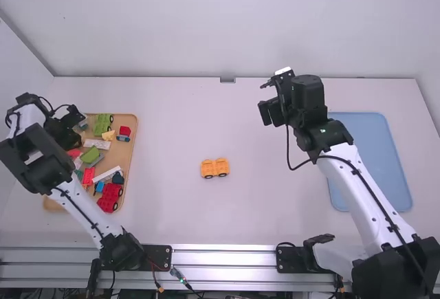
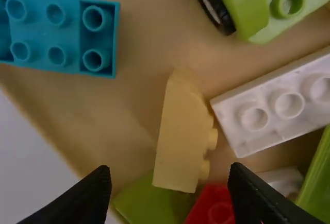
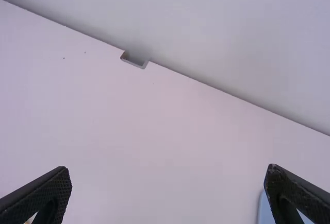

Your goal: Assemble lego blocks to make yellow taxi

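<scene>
Yellow car base (image 1: pixel 214 168) sits on its wheels near the middle of the white table (image 1: pixel 179 209). The pale yellow block (image 2: pixel 180 136) lies in the wooden tray (image 1: pixel 130 149), close to a white brick (image 2: pixel 273 100). The left gripper (image 2: pixel 170 193) is over the block, wide apart and empty. I think the job now is to pick that block up. Next it should go down and squeeze the block's sides, but how high it is looks hard to tell. The right gripper (image 3: pixel 169 172) is wide apart, with nothing in it.
</scene>
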You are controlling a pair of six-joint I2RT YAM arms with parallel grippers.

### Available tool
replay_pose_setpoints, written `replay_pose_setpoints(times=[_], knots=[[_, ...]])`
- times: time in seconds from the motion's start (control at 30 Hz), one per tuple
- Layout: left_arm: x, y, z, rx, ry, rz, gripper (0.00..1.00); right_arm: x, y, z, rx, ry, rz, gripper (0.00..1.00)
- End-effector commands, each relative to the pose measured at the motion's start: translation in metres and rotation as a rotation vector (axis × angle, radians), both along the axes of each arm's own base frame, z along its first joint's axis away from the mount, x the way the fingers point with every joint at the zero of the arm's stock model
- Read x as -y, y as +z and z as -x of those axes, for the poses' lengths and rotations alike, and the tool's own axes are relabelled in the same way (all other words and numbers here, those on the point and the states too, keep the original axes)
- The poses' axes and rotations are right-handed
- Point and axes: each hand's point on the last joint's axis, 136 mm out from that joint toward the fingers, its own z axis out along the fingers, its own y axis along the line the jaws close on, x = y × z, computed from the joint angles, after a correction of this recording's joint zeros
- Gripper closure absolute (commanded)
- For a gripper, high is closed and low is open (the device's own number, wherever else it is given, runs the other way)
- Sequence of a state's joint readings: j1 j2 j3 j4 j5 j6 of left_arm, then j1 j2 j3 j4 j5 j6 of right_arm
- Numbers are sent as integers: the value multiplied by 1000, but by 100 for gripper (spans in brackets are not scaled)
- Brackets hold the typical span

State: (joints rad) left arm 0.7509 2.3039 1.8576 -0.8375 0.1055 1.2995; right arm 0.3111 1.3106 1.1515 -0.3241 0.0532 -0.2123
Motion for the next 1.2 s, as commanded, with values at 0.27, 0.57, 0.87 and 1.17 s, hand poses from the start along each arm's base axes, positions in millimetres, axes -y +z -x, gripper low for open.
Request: replay_pose_setpoints(times=[0.27,0.57,0.87,1.17], knots=[[12,-20,-13,7,-44,31,44,-1,16,-2,35,1,-22,1],[9,-27,-11,3,-36,37,47,-1,17,-3,40,1,-23,1],[9,-30,-10,-5,-27,37,56,-1,17,-3,38,1,-23,1],[6,-31,-8,-30,-10,10,64,-1,16,-3,36,1,-22,1]])
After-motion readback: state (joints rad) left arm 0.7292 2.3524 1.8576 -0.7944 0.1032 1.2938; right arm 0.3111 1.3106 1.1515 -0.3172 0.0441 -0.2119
